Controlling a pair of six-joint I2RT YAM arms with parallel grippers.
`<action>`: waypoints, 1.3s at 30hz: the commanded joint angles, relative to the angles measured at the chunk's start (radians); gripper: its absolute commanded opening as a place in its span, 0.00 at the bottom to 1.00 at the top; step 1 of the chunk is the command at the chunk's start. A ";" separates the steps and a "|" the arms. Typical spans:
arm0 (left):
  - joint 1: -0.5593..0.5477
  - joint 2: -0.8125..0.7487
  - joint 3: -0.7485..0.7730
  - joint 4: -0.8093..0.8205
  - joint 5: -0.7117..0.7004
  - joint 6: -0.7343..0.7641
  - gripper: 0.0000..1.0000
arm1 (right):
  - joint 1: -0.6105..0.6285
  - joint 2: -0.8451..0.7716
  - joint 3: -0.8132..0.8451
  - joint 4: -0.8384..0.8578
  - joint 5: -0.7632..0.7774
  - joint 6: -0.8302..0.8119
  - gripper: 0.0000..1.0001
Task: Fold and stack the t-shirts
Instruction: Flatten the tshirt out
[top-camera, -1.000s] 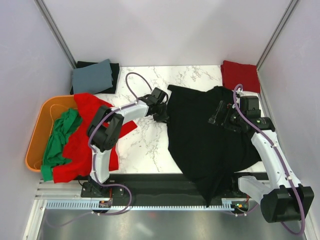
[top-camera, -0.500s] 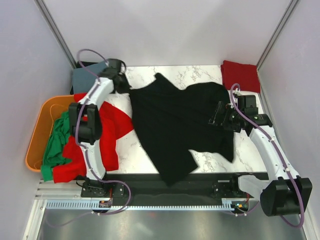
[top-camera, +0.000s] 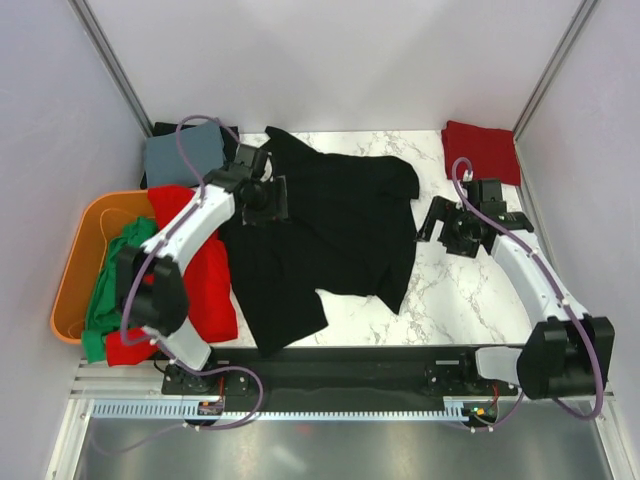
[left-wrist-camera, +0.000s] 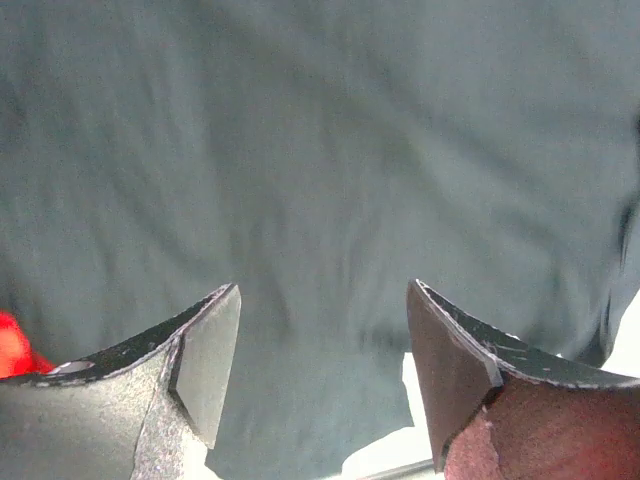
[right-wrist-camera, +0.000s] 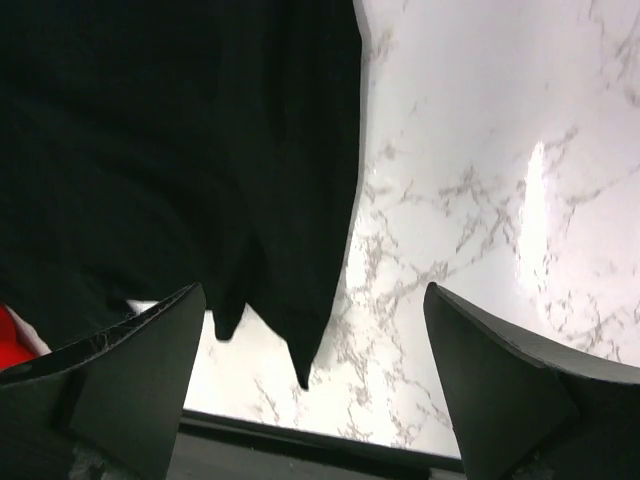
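Under the left wrist camera, cloth fills nearly the whole view and reads grey-teal; that is the black shirt (top-camera: 340, 230), washed out in this view. From above, the left arm (top-camera: 195, 225) hides part of that shirt's back-left edge.

The black shirt lies spread open across the middle of the desk (top-camera: 455, 295), its near-left corner reaching the front edge. A folded red shirt (top-camera: 480, 150) sits in the back right corner and a folded grey-blue shirt (top-camera: 183, 152) at the back left. An orange tub (top-camera: 70, 265) stands at the left, with a green shirt (top-camera: 120, 280) and a loose red shirt (top-camera: 205, 275) spilling from it; the black shirt lies against the red one.

Our left hand (left-wrist-camera: 320, 295) hovers over cloth with its fingers apart and nothing between them. Our right hand (right-wrist-camera: 312, 295) is spread wide and empty, over bare marble just beside the black shirt's right edge.
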 joint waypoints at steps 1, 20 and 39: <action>0.000 -0.238 -0.131 -0.019 0.021 0.033 0.73 | 0.013 0.081 0.120 0.083 0.044 0.021 0.98; 0.001 -1.140 -0.718 0.121 -0.173 0.063 0.72 | -0.001 0.938 0.775 0.209 0.067 0.037 0.63; 0.000 -1.145 -0.728 0.109 -0.170 0.063 0.72 | -0.010 0.897 0.841 0.208 0.119 0.014 0.00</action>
